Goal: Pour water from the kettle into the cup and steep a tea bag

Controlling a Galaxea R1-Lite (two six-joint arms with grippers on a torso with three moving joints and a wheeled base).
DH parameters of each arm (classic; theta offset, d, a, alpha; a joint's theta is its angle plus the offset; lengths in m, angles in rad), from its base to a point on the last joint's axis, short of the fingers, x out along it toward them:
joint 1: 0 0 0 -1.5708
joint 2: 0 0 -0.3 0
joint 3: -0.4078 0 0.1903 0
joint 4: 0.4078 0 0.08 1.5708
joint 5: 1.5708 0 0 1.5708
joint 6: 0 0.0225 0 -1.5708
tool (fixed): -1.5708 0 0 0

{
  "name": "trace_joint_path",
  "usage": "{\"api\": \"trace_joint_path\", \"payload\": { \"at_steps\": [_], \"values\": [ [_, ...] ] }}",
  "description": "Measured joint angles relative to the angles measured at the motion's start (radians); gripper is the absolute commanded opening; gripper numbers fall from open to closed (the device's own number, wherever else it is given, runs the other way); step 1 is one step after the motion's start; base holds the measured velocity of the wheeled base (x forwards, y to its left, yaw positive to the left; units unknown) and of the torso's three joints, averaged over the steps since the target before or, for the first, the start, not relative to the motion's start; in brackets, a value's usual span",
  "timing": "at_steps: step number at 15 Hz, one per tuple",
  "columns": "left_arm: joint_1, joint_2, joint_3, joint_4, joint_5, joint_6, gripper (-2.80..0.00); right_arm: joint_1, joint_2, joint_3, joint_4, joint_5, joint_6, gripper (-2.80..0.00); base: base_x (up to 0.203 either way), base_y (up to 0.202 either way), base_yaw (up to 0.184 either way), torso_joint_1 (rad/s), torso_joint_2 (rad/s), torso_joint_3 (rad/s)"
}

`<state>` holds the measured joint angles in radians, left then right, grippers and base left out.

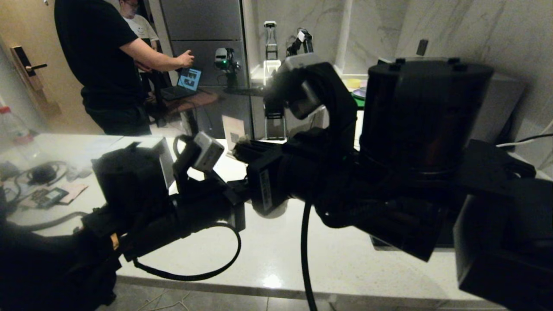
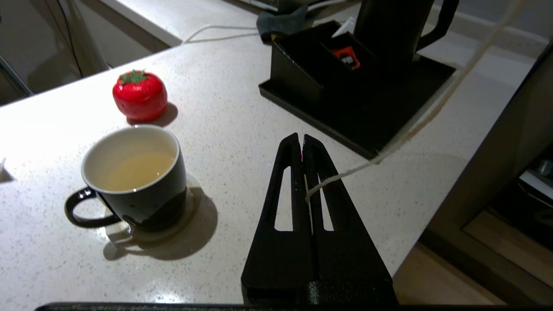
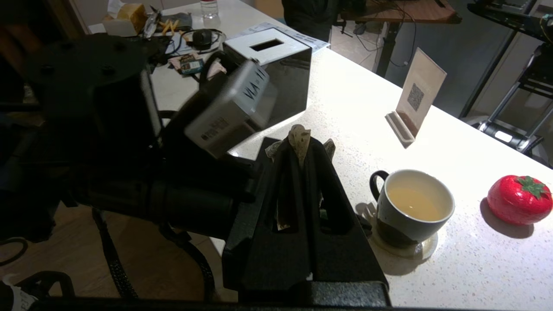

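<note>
Tea (image 3: pixel 412 203) sits in our cup (image 3: pixel 412 216) on the counter (image 3: pixel 475 268), beside our right gripper (image 3: pixel 300 140), which pinches a tea bag (image 3: pixel 299 142). Our left gripper (image 2: pixel 301 142) pinches the string (image 2: pixel 345 175), with the kettle (image 2: pixel 391 26) beyond it.

My black cup (image 2: pixel 134 181) shows a cream inside and pale yellowish water (image 2: pixel 136 170), beside a red, green-topped tomato-shaped object (image 2: pixel 139 95).

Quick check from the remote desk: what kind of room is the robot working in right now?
Probably a hotel-style room or a mock-up of one, used as a test space. Signs: a speckled white counter with a kettle on a black tea tray, a QR-code sign, and a person at a laptop behind.
</note>
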<state>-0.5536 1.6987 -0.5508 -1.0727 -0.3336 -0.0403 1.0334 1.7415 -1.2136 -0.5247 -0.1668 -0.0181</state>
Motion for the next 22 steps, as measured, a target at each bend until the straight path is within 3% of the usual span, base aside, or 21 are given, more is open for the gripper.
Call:
{"api": "trace_joint_path", "payload": {
  "at_steps": [11,16,17,22],
  "values": [
    [-0.001,-0.012,0.02,-0.014,-0.001,-0.001,-2.8,-0.001,-0.004,0.08,-0.002,-0.027,0.034,-2.8,0.0,0.0,0.0,0.0,0.0,0.0],
    [-0.001,-0.014,0.035,-0.014,-0.001,0.001,-2.8,-0.001,-0.004,0.144,-0.066,-0.026,0.044,-2.8,0.0,0.0,0.0,0.0,0.0,0.0],
    [-0.001,-0.014,0.036,-0.014,-0.001,0.001,-2.8,-0.001,-0.004,0.149,-0.066,-0.026,0.044,0.0,0.0,0.0,0.0,0.0,0.0,0.0],
    [-0.003,-0.014,0.037,-0.014,-0.001,0.001,-2.8,-0.001,-0.004,0.169,-0.08,-0.028,0.043,0.0,0.0,0.0,0.0,0.0,0.0,0.0]
  ]
}}
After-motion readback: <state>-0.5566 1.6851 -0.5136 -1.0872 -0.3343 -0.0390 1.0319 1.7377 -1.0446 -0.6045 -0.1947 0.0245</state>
